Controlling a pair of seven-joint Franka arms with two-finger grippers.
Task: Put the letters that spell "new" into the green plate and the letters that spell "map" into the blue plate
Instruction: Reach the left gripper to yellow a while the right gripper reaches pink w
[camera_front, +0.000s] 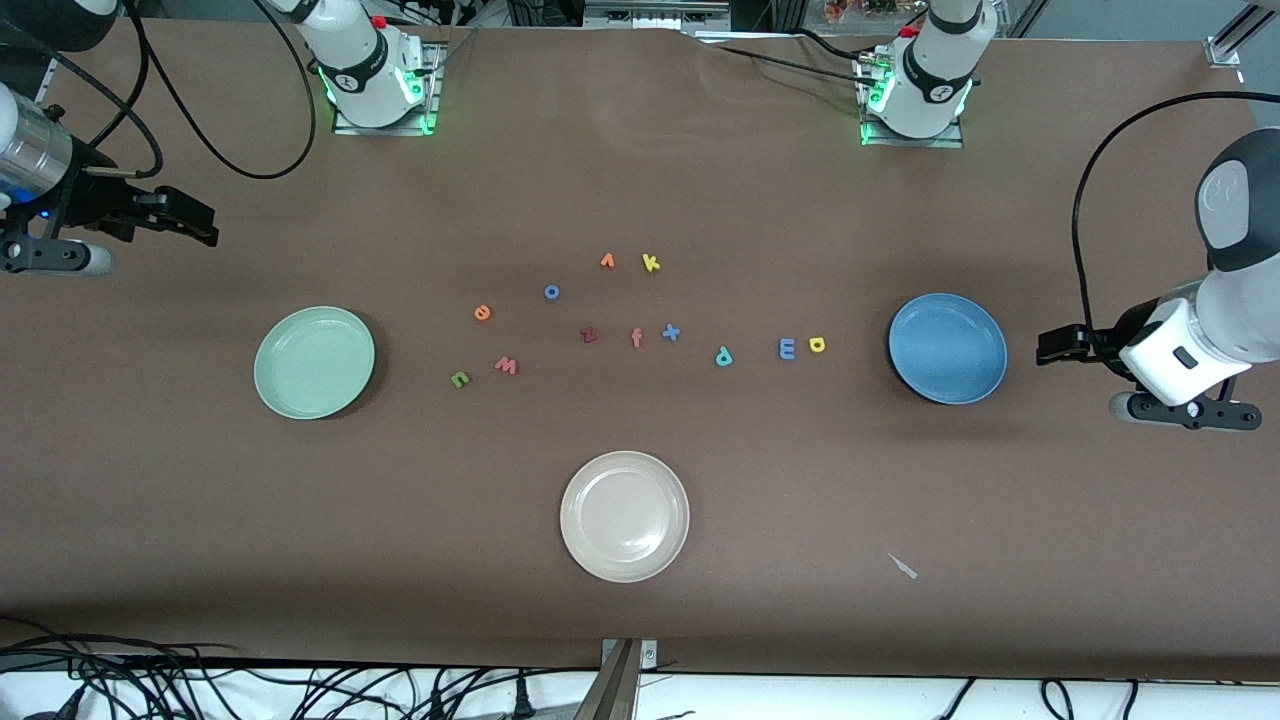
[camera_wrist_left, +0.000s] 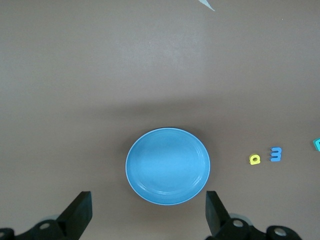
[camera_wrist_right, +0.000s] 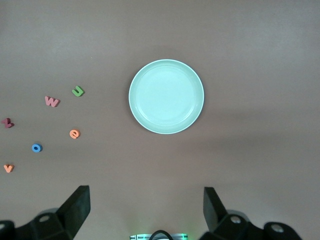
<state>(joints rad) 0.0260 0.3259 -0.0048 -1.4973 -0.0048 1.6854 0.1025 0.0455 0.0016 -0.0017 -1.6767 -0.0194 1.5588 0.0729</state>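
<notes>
Left wrist view: teal p (camera_wrist_left: 317, 144) cut off; left hand (camera_wrist_left: 148, 212), right hand (camera_wrist_right: 146, 210) wide, empty.

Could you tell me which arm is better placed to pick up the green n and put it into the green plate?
Right. The right gripper hangs open at the green plate's end, and the green n lies beside that plate. The left gripper waits open by the blue plate.

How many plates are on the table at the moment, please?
3. The green plate lies toward the right arm's end, the blue plate toward the left arm's end, and the white plate lies between them, nearest the front camera. All three hold nothing.
</notes>
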